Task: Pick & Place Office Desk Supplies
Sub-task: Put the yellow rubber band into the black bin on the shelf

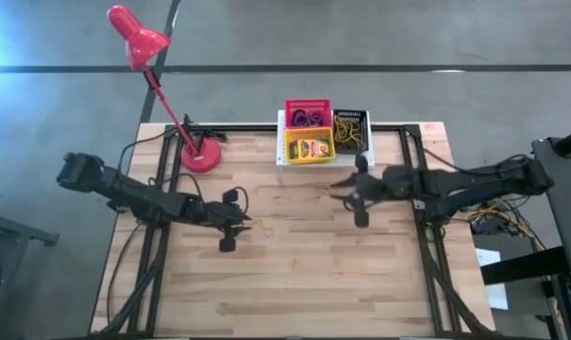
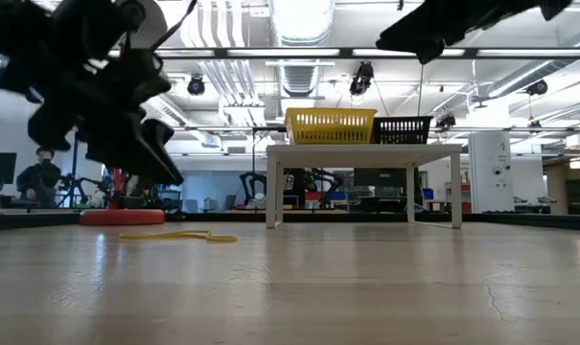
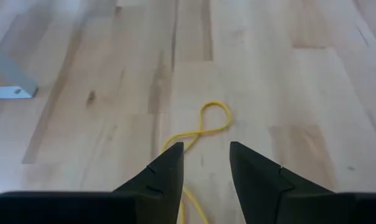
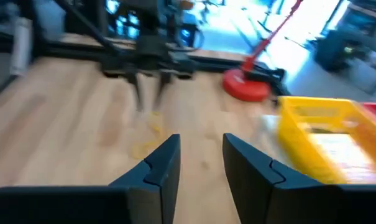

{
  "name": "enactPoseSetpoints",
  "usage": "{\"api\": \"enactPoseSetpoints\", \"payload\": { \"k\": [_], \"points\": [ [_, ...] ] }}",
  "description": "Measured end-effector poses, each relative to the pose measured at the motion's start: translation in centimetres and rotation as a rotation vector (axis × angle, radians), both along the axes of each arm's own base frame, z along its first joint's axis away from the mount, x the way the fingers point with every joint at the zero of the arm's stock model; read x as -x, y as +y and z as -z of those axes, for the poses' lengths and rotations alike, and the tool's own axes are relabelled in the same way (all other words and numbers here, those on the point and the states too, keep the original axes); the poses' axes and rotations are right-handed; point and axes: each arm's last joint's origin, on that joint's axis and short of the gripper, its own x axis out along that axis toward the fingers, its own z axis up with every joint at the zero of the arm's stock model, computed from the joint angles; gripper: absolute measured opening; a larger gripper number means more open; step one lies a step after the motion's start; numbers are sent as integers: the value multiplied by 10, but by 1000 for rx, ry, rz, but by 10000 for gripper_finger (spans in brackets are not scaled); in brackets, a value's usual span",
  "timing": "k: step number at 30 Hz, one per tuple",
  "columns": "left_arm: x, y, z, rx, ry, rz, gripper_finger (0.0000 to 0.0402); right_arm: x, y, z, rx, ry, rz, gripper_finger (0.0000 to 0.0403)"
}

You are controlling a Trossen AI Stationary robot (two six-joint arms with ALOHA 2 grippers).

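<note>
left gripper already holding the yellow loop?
No. The left gripper is open, and the yellow loop lies flat on the table ahead.

The high camera looks straight down on the whole worktop (image 1: 294,264). The low one sits at worktop level, facing across into the room. The left wrist camera looks close down past the left claw (image 3: 205,163) at the yellow loop (image 3: 203,127) ahead of it; the right wrist camera faces across from behind the right claw (image 4: 200,155), sharing that loop.
</note>
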Motion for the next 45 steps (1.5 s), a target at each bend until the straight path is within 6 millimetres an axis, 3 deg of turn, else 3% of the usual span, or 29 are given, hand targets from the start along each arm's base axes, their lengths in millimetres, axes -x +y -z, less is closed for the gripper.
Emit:
{"api": "enactPoseSetpoints", "payload": {
  "k": [4, 10, 17, 26, 32, 37, 41, 45],
  "points": [
    [11, 7, 15, 22, -70, -34, 143, 0, 15, 17, -45, -40, -33, 107],
    [20, 11, 25, 70, -88, -79, 166, 5, 21, 31, -81, -22, -26, 96],
    [20, 11, 26, 100, -87, -106, 184, 10, 20, 33, -82, -32, -6, 82],
    [6, 9, 46, 118, 5, -148, 174, 22, 19, 51, -141, -12, 22, 68],
    [-15, 5, 57, 74, 64, -106, 144, 22, 18, 51, -147, -29, 32, 74],
    [-31, 3, 60, 51, 69, -81, 87, 23, 18, 60, -158, -49, 42, 73],
    [-38, 1, 54, 1, 67, -6, 18, 23, 19, 77, -185, -78, 37, 68],
    [-53, -2, 43, -19, 30, 37, 8, 23, 21, 96, -213, -132, 23, 71]
  ]
}}
